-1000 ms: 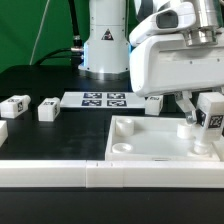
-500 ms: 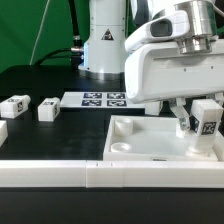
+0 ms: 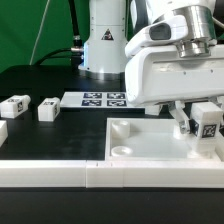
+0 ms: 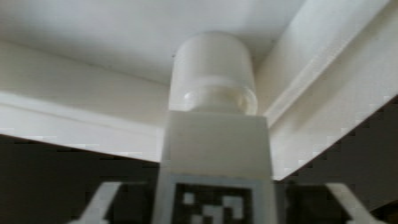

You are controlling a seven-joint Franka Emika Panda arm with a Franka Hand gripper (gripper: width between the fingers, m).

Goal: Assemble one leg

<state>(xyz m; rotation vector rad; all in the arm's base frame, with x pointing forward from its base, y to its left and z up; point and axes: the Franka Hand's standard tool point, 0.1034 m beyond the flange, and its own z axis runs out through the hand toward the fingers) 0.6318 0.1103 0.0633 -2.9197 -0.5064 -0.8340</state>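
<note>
My gripper [image 3: 201, 121] is opening around a leg [image 3: 208, 120], a small white block with a black-and-white tag, which is tilted just above the tabletop's corner at the exterior view's right. The white tabletop [image 3: 160, 142] lies at the front, with round sockets [image 3: 122, 127] showing on its other side. In the wrist view the leg [image 4: 217, 110] runs away from the camera, its rounded end close over the tabletop [image 4: 89, 70] near a raised rim. Its tag [image 4: 215, 205] faces the camera between my fingers [image 4: 107, 205].
Three loose legs lie on the black table at the exterior view's left [image 3: 15, 105], [image 3: 47, 110], [image 3: 2, 130]. Another leg [image 3: 153, 101] shows behind the gripper. The marker board [image 3: 105, 99] lies before the robot base [image 3: 103, 45]. A white rail [image 3: 90, 175] runs along the front.
The gripper with the leg has shifted a little toward the exterior view's left and lower toward the tabletop. The loose legs have not moved.
</note>
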